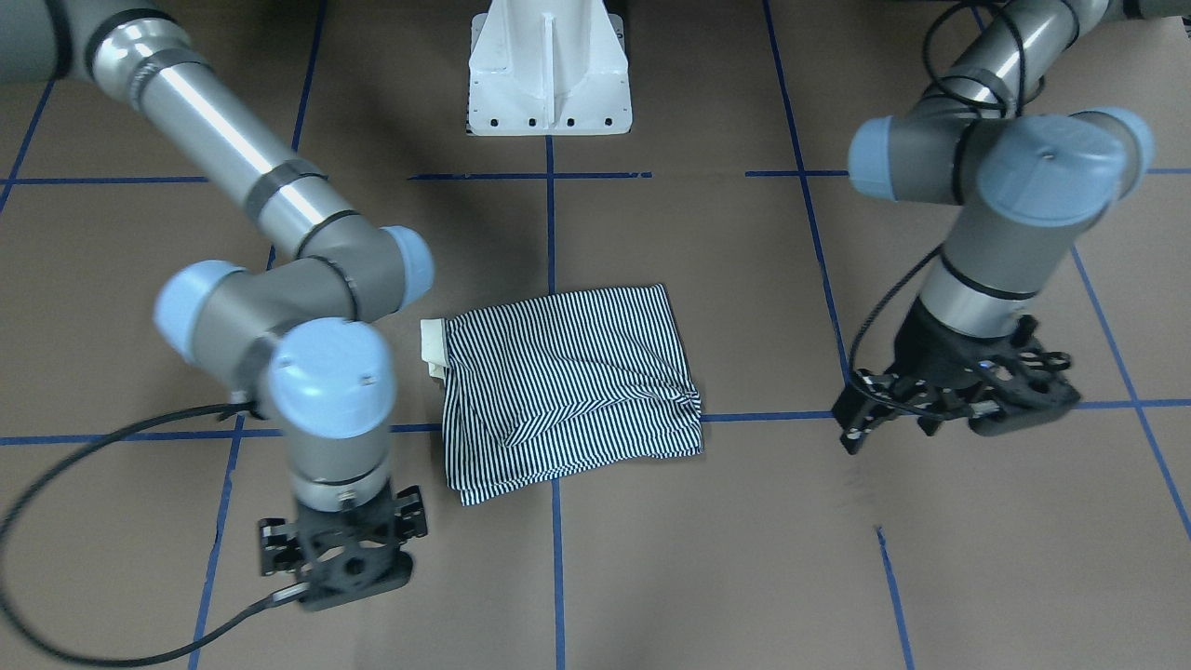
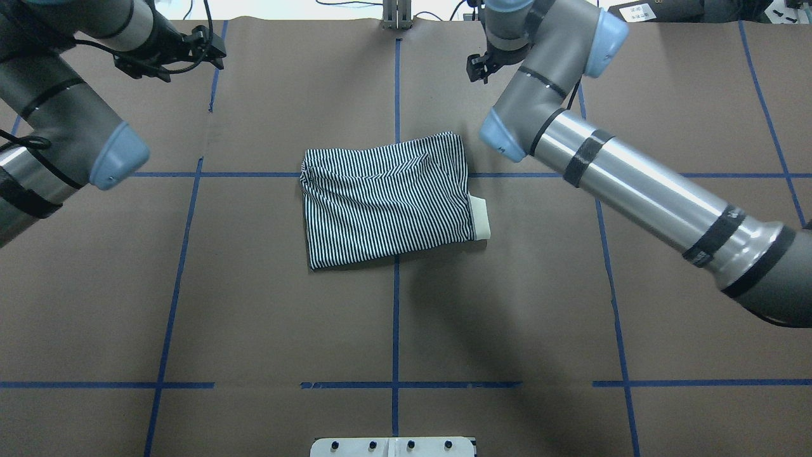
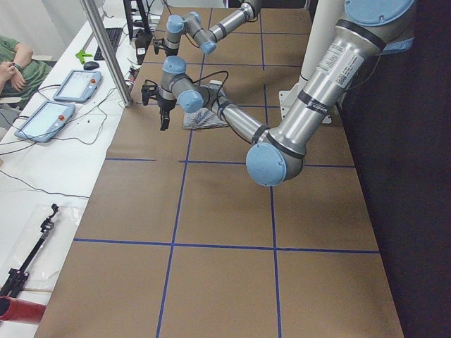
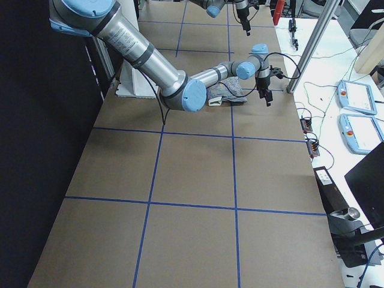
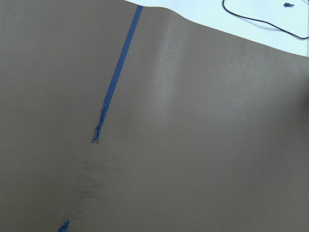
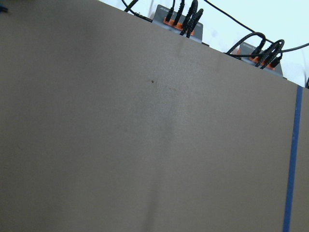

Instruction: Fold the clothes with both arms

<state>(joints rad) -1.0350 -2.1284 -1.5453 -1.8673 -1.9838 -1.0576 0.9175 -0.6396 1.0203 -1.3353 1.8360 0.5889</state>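
Right gripper (image 1: 337,556): nearest the front-facing lens, hanging over bare table just off the shirt's near corner on the robot's right. Fingers spread, nothing between them.
Left gripper (image 1: 949,414): well apart from the shirt on the robot's left, above a tape line. Fingers spread too, empty.
Polo shirt (image 1: 568,391): navy-and-white stripes, folded to a rough rectangle mid-table, lying across a tape crossing. Neither gripper touches it. Top layer creased, one corner bunched.
Collar (image 1: 433,349): plain white, poking out at the shirt's right end (the robot's right, so the left of the front-facing view).
Table (image 1: 744,558): brown cover, blue tape grid.
Pedestal base (image 1: 549,84): white, at the far edge, in line with the shirt.
Wrist views: only brown cover and tape, with cables past the table edge.
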